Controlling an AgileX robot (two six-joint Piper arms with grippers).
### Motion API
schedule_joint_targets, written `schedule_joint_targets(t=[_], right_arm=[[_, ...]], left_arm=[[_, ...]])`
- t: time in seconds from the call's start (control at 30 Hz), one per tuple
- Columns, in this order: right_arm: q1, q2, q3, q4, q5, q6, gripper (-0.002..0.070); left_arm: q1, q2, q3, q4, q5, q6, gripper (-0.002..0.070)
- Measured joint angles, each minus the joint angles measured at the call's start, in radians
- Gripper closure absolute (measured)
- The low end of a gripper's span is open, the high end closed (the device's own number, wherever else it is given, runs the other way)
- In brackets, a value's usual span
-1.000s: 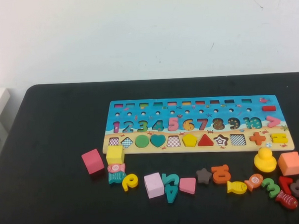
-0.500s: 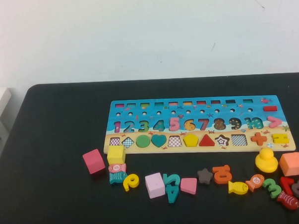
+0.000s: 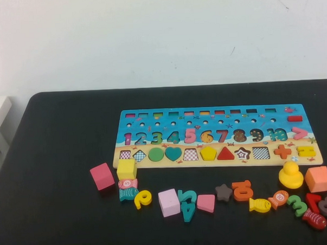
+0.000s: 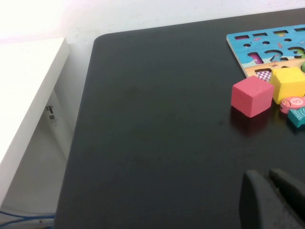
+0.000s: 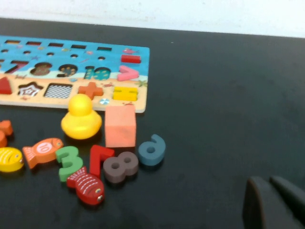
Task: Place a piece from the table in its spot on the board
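Left gripper [image 4: 274,200]: only dark finger ends show at the edge of its wrist view, high over bare table [image 3: 64,213] on the robot's left, well apart from the pink cube [image 4: 251,95]. Fingers lie close together; it is closed. Right gripper [image 5: 274,202]: same picture on the robot's right, over bare table, apart from the loose numbers. It is all but closed too. Neither arm appears in the high view.

The piece [image 3: 208,153]: small flat yellow pentagon, sitting flush in its slot in the board's [image 3: 152,120] bottom shape row, between a checkered empty slot and the red triangle [image 3: 225,154].

Board lies flat mid-table. Shape row also holds green circle [image 3: 155,154] and teal heart [image 3: 173,153]; several slots show bare checker. Yellow cube [image 3: 126,169] touches the board's front edge. Yellow duck [image 3: 290,175] and orange cube [image 3: 318,178] sit just before its right end.
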Motion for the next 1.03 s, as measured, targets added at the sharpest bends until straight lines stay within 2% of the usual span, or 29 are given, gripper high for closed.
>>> schedule_joint_targets(t=[1.03], right_arm=[[-0.014, 0.0, 0.0, -0.009, 0.0, 0.031, 0.0657]], left_arm=[[0.0, 0.0, 0.0, 0.0, 0.0, 0.0, 0.0677]])
